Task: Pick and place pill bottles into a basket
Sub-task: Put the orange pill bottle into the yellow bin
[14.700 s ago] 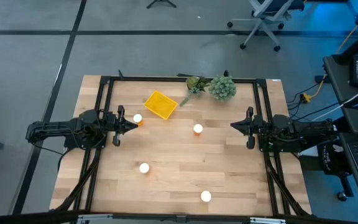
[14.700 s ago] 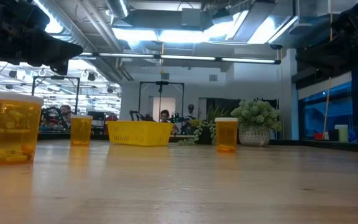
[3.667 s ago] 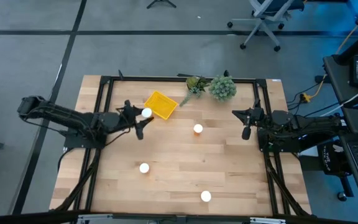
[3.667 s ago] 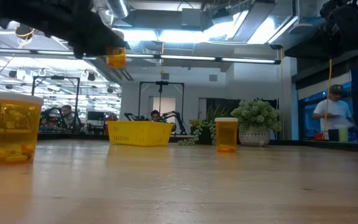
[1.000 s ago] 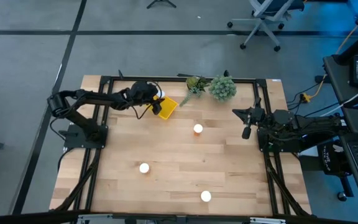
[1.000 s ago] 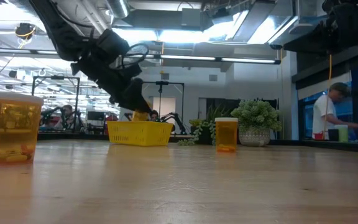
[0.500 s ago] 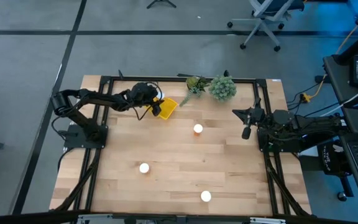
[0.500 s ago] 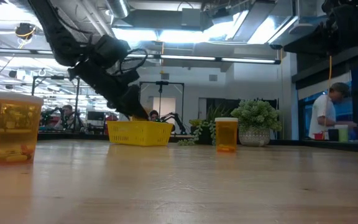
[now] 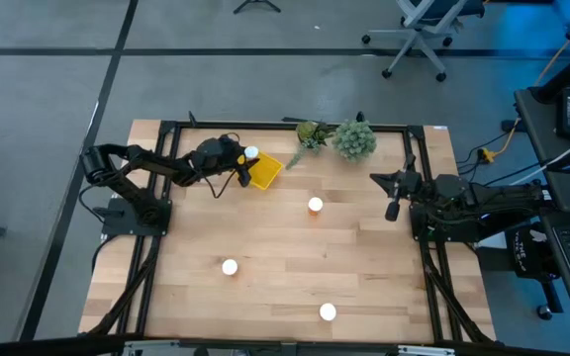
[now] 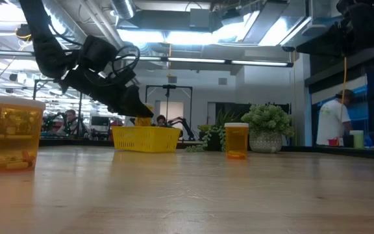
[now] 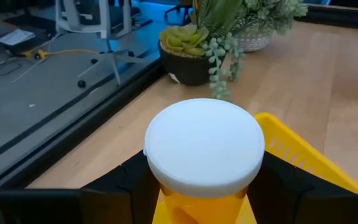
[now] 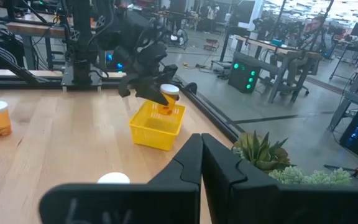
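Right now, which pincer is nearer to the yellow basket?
Left. The left pincer hangs at the yellow basket, gripping a pill bottle above its edge. The right pincer is shut, far off across the table.

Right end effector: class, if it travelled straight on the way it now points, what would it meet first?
Probably nothing soon. The shut right end effector points across bare wooden table; the small yellow square basket and the left end effector gripping a white-capped orange pill bottle lie far ahead.
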Robot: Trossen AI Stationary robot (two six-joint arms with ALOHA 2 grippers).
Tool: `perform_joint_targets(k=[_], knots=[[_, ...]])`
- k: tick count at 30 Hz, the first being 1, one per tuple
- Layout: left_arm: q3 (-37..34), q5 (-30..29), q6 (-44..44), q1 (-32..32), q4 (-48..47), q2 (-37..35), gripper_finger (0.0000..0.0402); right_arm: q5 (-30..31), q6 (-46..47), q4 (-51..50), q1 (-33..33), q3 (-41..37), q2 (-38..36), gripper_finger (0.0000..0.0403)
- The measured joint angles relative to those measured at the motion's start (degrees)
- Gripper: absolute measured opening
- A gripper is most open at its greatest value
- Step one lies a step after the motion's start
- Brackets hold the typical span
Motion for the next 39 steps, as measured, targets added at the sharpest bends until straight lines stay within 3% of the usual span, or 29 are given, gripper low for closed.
perform_joint_targets(k=[11, 28, 39], knots=[[0.01, -1.36, 0.35, 0.02, 0.09, 0.44, 0.0196, -0.01, -0.49, 0.91, 0.01, 0.0, 0.01, 0.001], [2.94, -1.82, 0.04, 0.01, 0.9, 9.49, 0.0196, -0.01, -0.62, 1.32, 0.02, 0.0, 0.0, 0.001], [2.95, -3.74, 1.5, 0.0, 0.28, 8.21, 0.0196, 0.0, -1.95, 1.28, 0.0, 0.0, 0.0, 0.001]])
